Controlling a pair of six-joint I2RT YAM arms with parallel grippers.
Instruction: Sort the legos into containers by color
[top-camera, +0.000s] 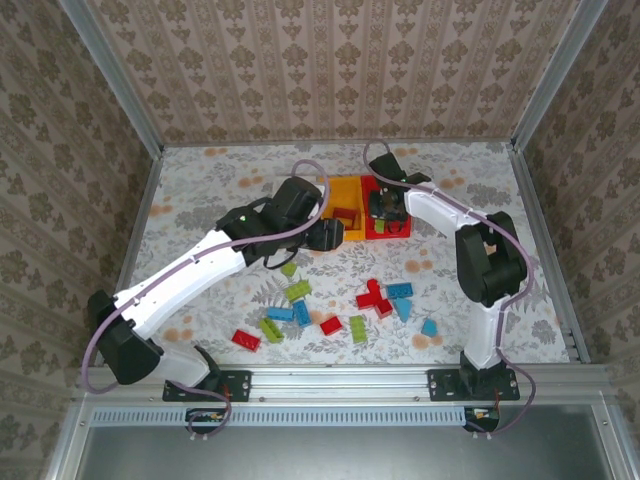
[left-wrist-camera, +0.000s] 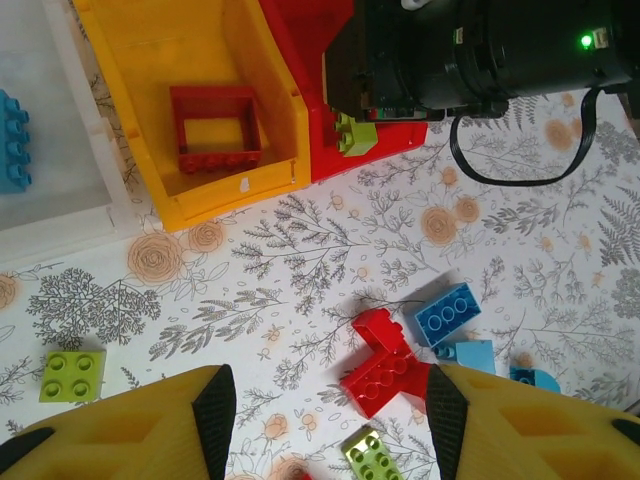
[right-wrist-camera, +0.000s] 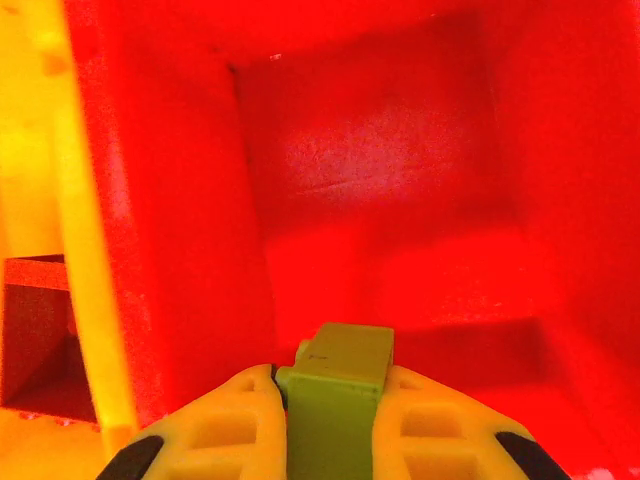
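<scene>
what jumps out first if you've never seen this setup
The right gripper, clamping a lime green lego, hangs over the red bin. Beside it, the orange-yellow bin holds a red frame piece, and loose blue, red and green legos litter the floral table.

Red bin (right-wrist-camera: 380, 170) walls hem right tool (right-wrist-camera: 330, 380) gripping lime lego (right-wrist-camera: 345, 352); floor open

I'm looking at the floral-print tabletop (top-camera: 200, 200). It's carrying a white plastic bin (left-wrist-camera: 60, 150), an orange-yellow plastic bin (top-camera: 345, 185) and a red plastic bin (top-camera: 385, 236) side by side. Loose studded pieces are lying scattered toward the near edge: lime green bricks (top-camera: 297, 291), blue bricks (top-camera: 399, 291), red bricks (top-camera: 373, 297).
</scene>
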